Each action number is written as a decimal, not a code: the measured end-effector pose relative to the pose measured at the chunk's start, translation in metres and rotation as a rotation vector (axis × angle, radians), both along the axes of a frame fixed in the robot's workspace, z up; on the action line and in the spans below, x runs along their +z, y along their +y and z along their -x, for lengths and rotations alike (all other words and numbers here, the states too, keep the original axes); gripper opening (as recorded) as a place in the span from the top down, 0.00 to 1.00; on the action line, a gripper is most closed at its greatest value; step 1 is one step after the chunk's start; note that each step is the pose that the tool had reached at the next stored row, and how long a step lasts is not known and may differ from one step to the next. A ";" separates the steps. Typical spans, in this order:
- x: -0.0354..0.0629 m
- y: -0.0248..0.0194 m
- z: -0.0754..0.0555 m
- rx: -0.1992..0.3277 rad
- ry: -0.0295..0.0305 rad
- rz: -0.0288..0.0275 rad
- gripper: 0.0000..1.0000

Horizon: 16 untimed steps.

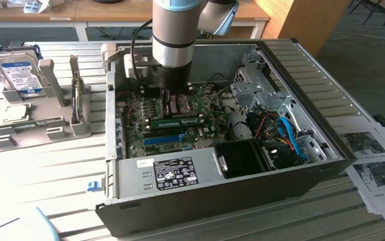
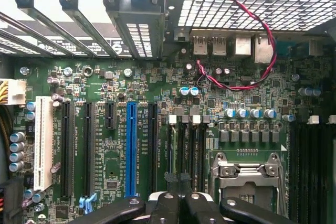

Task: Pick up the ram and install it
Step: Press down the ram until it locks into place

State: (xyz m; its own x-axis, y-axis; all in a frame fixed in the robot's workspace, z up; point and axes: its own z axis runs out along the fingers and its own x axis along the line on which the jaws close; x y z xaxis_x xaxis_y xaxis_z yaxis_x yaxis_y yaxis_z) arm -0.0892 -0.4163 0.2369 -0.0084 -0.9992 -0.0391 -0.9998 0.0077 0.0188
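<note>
Hovering low inside the open PC case (image 1: 300, 65), gripper (image 2: 178, 203) fingers pressed together, nothing pinched, over the motherboard (image 2: 105, 77), ram (image 1: 177, 122) standing upright on the board just in front of the arm (image 1: 174, 35), blue slot (image 2: 130, 148) beside.

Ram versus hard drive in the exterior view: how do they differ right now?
The ram is a thin green stick, while the hard drive is a silver box with a blue-and-white label. The ram sits low on the motherboard inside the computer case. The hard drive stands propped in a grey holder outside the case, at the exterior view's left. Both carry a label.
</note>
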 end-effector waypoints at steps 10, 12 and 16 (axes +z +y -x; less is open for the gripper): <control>-0.0049 0.0000 0.000 0.000 0.0001 0.0003 0.90; -0.0050 0.0000 0.000 0.000 0.0000 0.0001 0.90; -0.0068 0.0000 0.000 0.000 0.0000 0.0000 0.90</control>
State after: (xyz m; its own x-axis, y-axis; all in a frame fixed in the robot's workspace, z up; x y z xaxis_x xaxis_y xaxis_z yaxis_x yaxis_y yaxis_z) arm -0.0892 -0.4163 0.2302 -0.0084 -0.9992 -0.0391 -0.9998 0.0077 0.0188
